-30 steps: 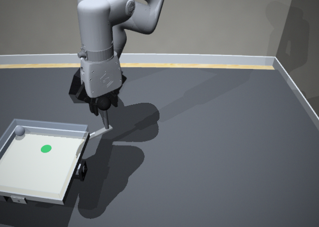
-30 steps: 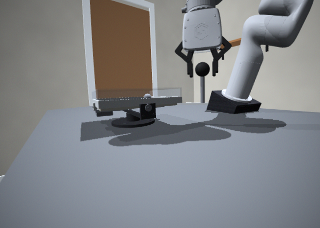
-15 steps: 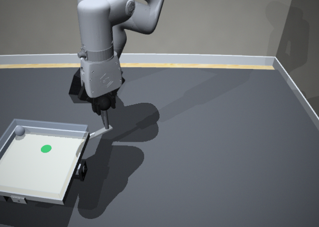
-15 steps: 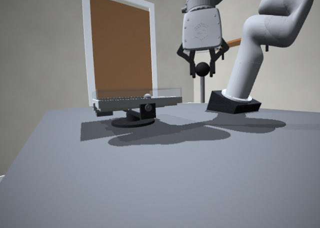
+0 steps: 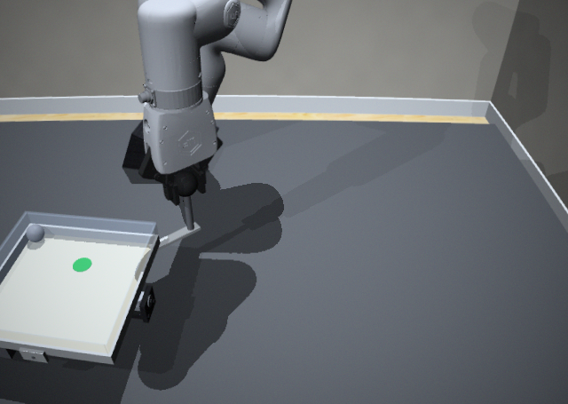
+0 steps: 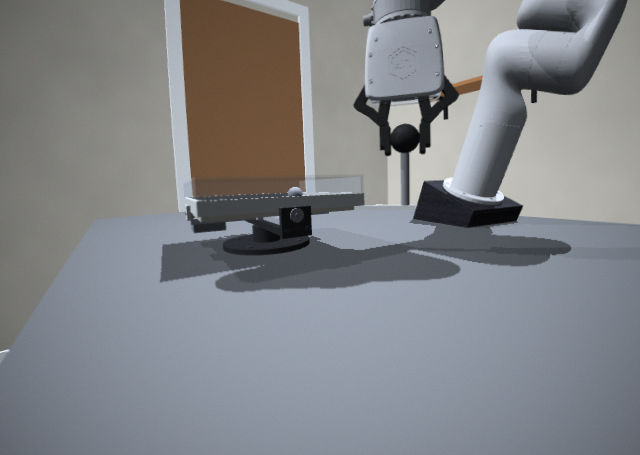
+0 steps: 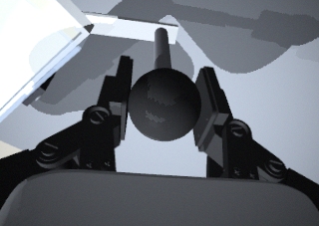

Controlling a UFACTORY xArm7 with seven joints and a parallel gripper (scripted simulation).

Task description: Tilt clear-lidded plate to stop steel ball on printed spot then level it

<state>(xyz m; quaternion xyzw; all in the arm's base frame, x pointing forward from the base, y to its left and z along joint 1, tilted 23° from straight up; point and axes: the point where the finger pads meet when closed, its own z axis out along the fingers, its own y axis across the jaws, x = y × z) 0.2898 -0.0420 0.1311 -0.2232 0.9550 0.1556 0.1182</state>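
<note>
The clear-lidded plate stands on a black pivot base at the near left and looks about level in the exterior view. The steel ball rests in the plate's far left corner, apart from the green spot. An upright stick with a black knob rises from an arm at the plate's far right corner. My gripper is shut on the knob, one finger pad on each side; the exterior view shows it too.
The arm's black base stands just behind the stick. A brown panel in a white frame stands behind the plate. A low rim runs along the table's far and right edges.
</note>
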